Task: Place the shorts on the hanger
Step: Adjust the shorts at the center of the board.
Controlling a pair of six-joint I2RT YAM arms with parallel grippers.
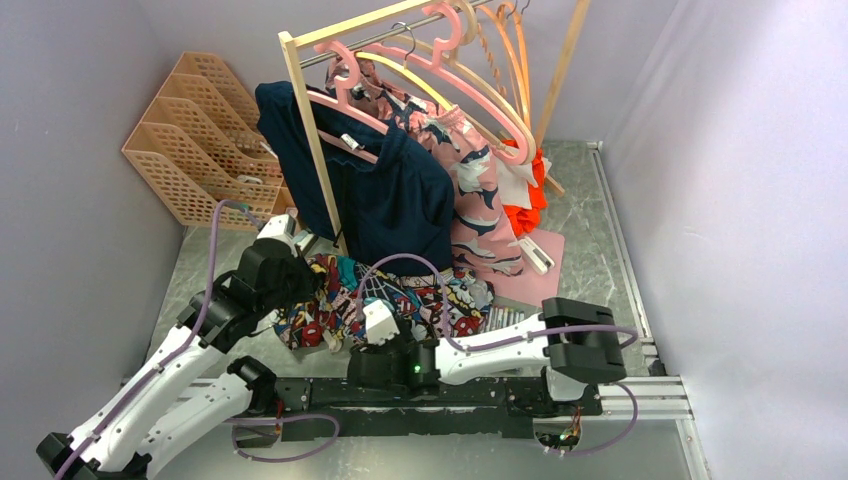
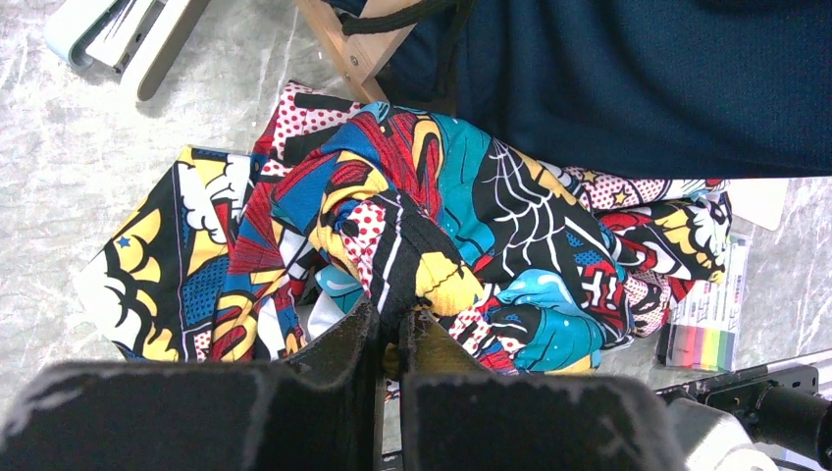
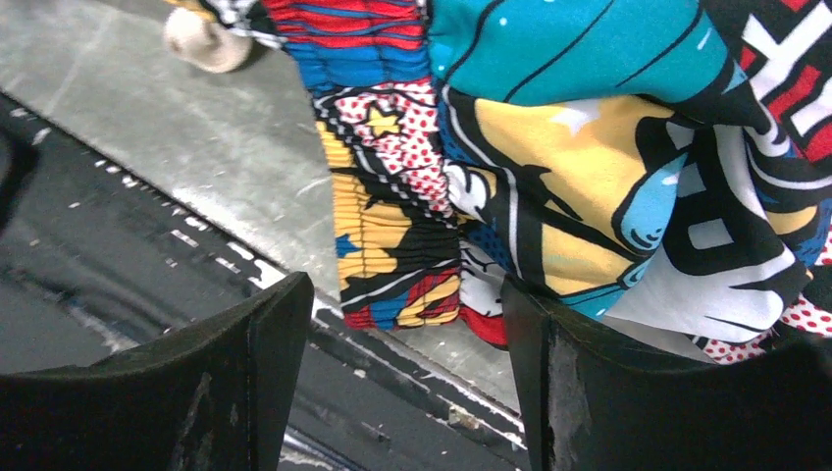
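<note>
The comic-print shorts (image 1: 410, 295) lie crumpled on the table in front of the rack. My left gripper (image 1: 292, 278) is at their left end. In the left wrist view it (image 2: 392, 324) is shut on a raised fold of the shorts (image 2: 510, 216). My right gripper (image 1: 375, 325) is at their near edge. In the right wrist view it (image 3: 407, 314) is open, with the elastic waistband of the shorts (image 3: 392, 235) just above the gap and fabric lying against the right finger. The pale-pink hanger (image 1: 497, 100) hangs empty on the rack rail.
A navy garment (image 1: 390, 190) and a pink patterned garment (image 1: 475, 190) hang from the wooden rack (image 1: 310, 130) just behind the shorts. Orange baskets (image 1: 200, 130) stand at the back left. A marker pack (image 2: 708, 329) lies right of the shorts. The black base rail (image 1: 450, 395) runs along the near edge.
</note>
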